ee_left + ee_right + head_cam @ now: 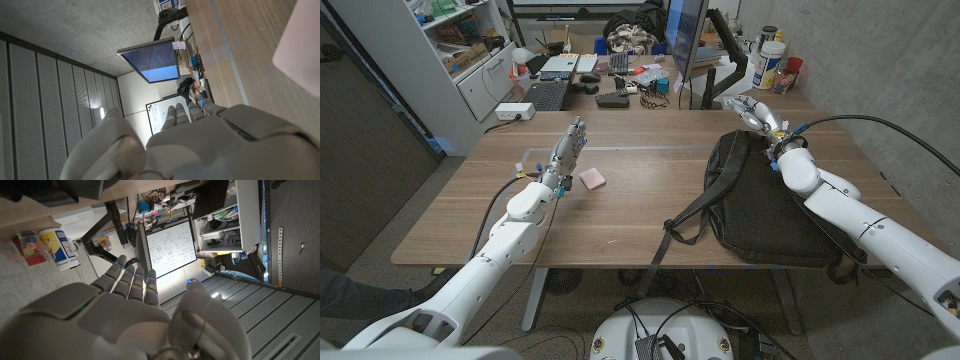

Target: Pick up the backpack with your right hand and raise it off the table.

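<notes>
Reading from the far end of the table, the first observer asked, "How did the right hand [752, 113] stand?"

"It hovered over the top end of the backpack [760, 205], fingers stretched out and apart, holding nothing," the second replied. "The right wrist view showed the same hand [135, 315] from behind, fingers [132, 280] straight and slightly spread, thumb off to the side. Whether any fingertip touched the fabric could not be told."

"And the backpack itself?"

"It lay flat on the wooden table [630, 215], on the robot's right side, black, with its lower end near the front edge. 1 strap [685, 215] trailed from it across the wood toward the middle, and another part hung over the front edge."

"What of the left hand [568, 150]?"

"It was well apart from the backpack, on the robot's left, fingers extended and close together, gripping nothing. A small pink object [592, 179] lay just beside it on the table, apart from the fingers. The left wrist view gave the back of that hand [200, 145] and a pale blurred shape at the edge."

"Any containers?"

"A white tub with a yellow label [769, 62] and a red-topped jar [787, 76] stood beyond the table's far right corner; their contents could not be made out. A monitor [688, 45] stood on the cluttered desk behind."
</notes>
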You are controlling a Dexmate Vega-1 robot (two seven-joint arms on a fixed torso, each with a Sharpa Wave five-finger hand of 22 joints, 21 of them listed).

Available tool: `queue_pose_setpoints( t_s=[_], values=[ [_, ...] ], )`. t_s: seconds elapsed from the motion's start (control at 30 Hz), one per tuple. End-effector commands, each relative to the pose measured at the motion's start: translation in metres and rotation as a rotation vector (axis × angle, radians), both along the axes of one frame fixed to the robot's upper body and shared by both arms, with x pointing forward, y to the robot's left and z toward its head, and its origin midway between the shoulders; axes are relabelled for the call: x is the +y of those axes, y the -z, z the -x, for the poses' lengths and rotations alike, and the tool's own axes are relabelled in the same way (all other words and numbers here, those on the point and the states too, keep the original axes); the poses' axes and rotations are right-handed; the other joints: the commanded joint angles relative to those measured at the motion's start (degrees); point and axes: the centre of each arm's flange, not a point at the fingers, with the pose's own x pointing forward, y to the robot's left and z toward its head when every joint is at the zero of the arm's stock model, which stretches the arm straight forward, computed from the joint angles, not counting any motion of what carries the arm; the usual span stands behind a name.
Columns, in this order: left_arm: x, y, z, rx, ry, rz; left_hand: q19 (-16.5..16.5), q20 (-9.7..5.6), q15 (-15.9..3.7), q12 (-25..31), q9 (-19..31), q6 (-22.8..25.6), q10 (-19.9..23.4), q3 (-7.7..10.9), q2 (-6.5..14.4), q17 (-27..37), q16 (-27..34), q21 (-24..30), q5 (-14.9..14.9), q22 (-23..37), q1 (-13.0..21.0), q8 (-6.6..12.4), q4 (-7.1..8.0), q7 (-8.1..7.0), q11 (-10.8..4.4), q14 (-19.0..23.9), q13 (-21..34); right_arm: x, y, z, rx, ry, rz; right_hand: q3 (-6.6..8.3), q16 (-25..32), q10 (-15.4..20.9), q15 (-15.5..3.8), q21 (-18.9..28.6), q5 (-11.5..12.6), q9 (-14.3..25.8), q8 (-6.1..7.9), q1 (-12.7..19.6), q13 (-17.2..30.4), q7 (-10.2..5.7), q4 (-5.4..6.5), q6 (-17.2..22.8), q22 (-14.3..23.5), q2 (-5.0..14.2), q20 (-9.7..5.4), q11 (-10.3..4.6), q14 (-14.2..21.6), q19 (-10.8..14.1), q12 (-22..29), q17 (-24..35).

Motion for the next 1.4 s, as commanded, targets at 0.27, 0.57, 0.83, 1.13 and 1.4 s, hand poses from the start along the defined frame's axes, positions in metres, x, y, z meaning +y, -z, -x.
queue_pose_setpoints(
  t_s=[0.27, 0.57, 0.83, 1.13, 1.4],
  values=[
    [-0.001, 0.003, -0.002, 0.008, 0.001, -0.002, -0.28, -1.62, 0.06, 0.33, 0.34, 0.33, -0.38, -0.06, 0.05, 0.27, 0.14, 0.18, -0.24, 0.06, 0.84, 0.29, -0.26, 0.12, -0.21, -0.5, 0.33, 0.004, -0.011, -0.003, -0.011, 0.085, 0.1, 0.23, -0.09, -0.13, 0.21, -0.43, -0.18, 0.07, 0.09, 0.82, 0.2, -0.4, -0.52, 0.09, 0.14, 0.11, -0.33, -0.45, -0.19, -0.36, -0.03, 0.09],
    [0.001, 0.001, 0.0, 0.001, -0.004, 0.001, -0.25, -1.53, 0.1, 0.35, 0.34, 0.51, -0.32, -0.12, 0.08, 0.28, 0.16, 0.19, -0.3, 0.07, 0.89, 0.34, -0.28, 0.05, -0.2, -0.44, 0.33, 0.005, -0.016, -0.007, -0.004, 0.107, 0.13, 0.31, -0.1, -0.05, 0.2, -0.78, -0.16, 0.07, 0.24, 1.01, 0.2, -1.05, -0.71, 0.56, 0.15, 0.17, -0.24, -1.13, -0.23, -0.31, 0.06, 0.07],
    [0.001, -0.003, 0.003, -0.007, -0.004, -0.005, -0.27, -1.49, 0.1, 0.34, 0.34, 0.54, -0.34, -0.18, 0.12, 0.28, 0.17, 0.2, -0.36, 0.07, 0.92, 0.34, -0.29, 0.04, -0.33, -0.41, 0.34, 0.009, -0.02, -0.011, 0.014, 0.122, 0.159, 0.28, -0.07, 0.02, 0.33, -1.0, -0.17, 0.07, 0.16, 1.02, 0.19, -1.26, -0.78, 0.4, 0.15, 0.13, -0.09, -1.05, -0.18, -0.38, 0.11, 0.08],
    [0.001, -0.006, 0.005, -0.008, -0.005, -0.014, -0.27, -1.48, 0.06, 0.33, 0.34, 0.53, -0.37, -0.24, 0.15, 0.28, 0.18, 0.2, -0.41, 0.07, 0.97, 0.32, -0.31, 0.07, -0.27, -0.37, 0.34, 0.016, -0.022, -0.016, 0.032, 0.138, 0.199, 0.23, -0.07, -0.05, 0.34, -1.3, -0.17, 0.07, 0.23, 1.0, 0.19, -0.88, -0.84, 0.61, 0.15, 0.07, 0.1, -1.2, -0.19, -0.49, 0.11, 0.09],
    [0.001, -0.005, 0.006, -0.012, -0.004, -0.017, -0.3, -1.41, 0.08, 0.34, 0.35, 0.56, -0.35, -0.3, 0.16, 0.28, 0.17, 0.19, -0.45, 0.07, 1.02, 0.31, -0.34, 0.07, -0.25, -0.38, 0.34, 0.017, -0.026, -0.018, 0.033, 0.161, 0.226, 0.21, -0.05, -0.03, 0.32, -1.53, -0.16, 0.07, 0.28, 1.01, 0.19, -1.04, -0.91, 0.8, 0.16, 0.04, 0.28, -1.46, -0.16, -0.53, 0.14, 0.09]
  ],
)
